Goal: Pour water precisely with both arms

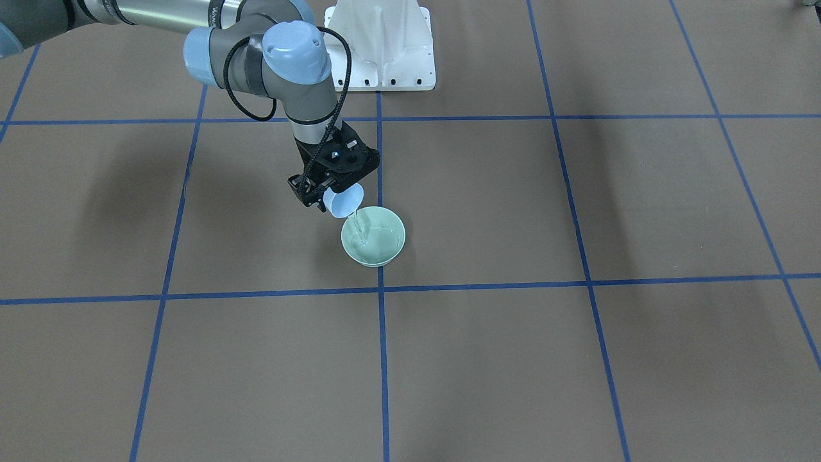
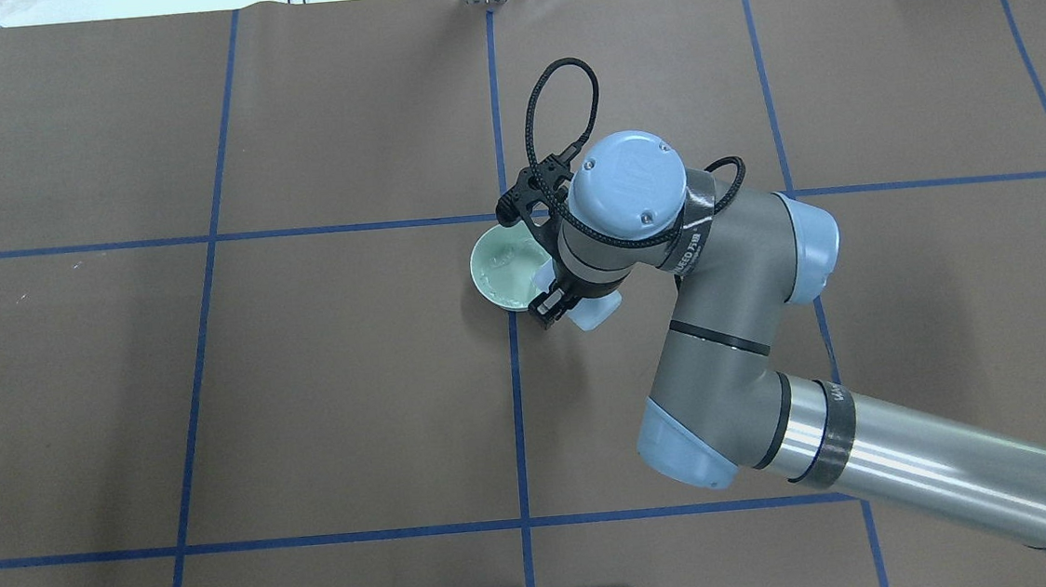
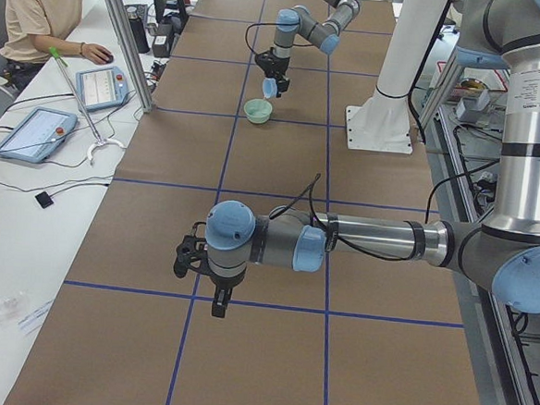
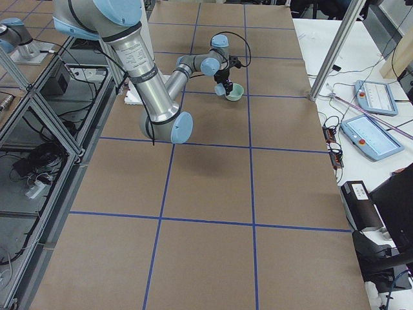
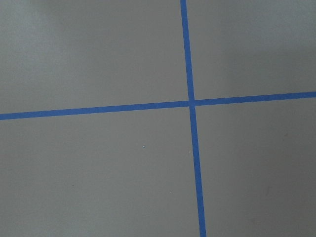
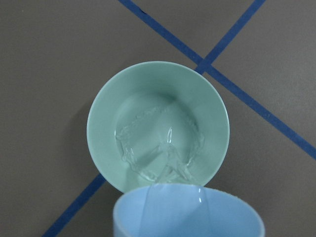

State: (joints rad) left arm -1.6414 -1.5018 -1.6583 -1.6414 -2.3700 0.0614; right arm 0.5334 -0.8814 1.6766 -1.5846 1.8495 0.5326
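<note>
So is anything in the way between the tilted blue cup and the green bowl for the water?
Nothing visible. The water runs from the lip of the blue cup straight into the open green bowl, which sits just below it with nothing over its mouth.

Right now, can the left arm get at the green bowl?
Probably yes, with a long reach. The left arm hangs far along the table from the green bowl. The right gripper holds a light blue cup tilted over one rim, so only the bowl's other side looks free.
</note>
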